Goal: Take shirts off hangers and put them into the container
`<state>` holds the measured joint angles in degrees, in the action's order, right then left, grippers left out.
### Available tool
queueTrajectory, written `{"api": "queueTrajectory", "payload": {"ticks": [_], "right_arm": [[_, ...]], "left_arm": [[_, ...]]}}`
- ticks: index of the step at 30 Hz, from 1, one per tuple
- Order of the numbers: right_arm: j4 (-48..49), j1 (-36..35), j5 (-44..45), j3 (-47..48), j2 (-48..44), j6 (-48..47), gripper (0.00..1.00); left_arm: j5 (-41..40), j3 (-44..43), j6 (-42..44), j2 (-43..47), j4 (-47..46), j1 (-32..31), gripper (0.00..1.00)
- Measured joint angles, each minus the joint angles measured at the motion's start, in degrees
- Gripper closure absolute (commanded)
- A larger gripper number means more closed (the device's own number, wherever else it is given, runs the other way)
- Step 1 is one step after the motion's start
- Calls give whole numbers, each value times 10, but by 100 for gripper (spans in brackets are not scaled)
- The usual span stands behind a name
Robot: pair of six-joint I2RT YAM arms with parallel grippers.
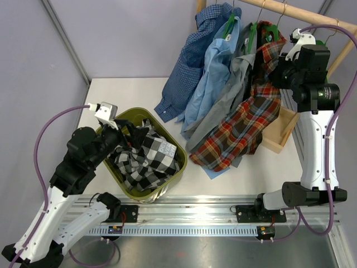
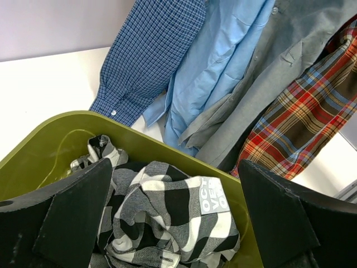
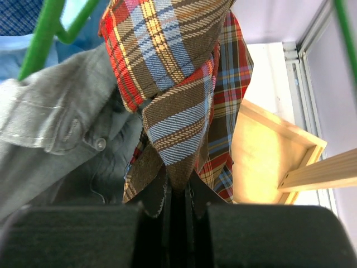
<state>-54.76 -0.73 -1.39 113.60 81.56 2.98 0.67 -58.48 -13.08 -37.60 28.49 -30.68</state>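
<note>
bright, even light; soft shadows; faint sheen on the container (image 2: 50, 137)

White arms (image 1: 315, 151), black joints (image 1: 78, 159), purple cables (image 1: 37, 149)

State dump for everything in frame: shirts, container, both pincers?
container: upright, one shirt inside
check shirt: crumpled in container
plaid shirt: hanging, fabric pinched by right pincer
grey shirt: hanging
light blue shirt: hanging
dark blue shirt: hanging
left pincer: open, over container
right pincer: shut on plaid shirt
</note>
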Motion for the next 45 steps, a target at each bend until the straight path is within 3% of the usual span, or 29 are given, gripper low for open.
{"api": "queueTrajectory", "payload": {"ticks": [15,24,31,37,45], "right_arm": [[21,0,-13,-35,-97,-11,100],[15,0,-29,-129,-238,-41,100],[7,1,-60,-246,-409,-99,100],[19,2,-142,-296,-551,-166,100],[60,2,-315,-265,-534,-196,100]], "left_arm": [[39,0,22,-17,-21,0,1],[61,-8,50,-53,-36,0,1],[94,-8,87,-71,-88,0,1],[144,-40,140,-102,-130,0,1],[191,-138,224,-141,-145,0,1]]}}
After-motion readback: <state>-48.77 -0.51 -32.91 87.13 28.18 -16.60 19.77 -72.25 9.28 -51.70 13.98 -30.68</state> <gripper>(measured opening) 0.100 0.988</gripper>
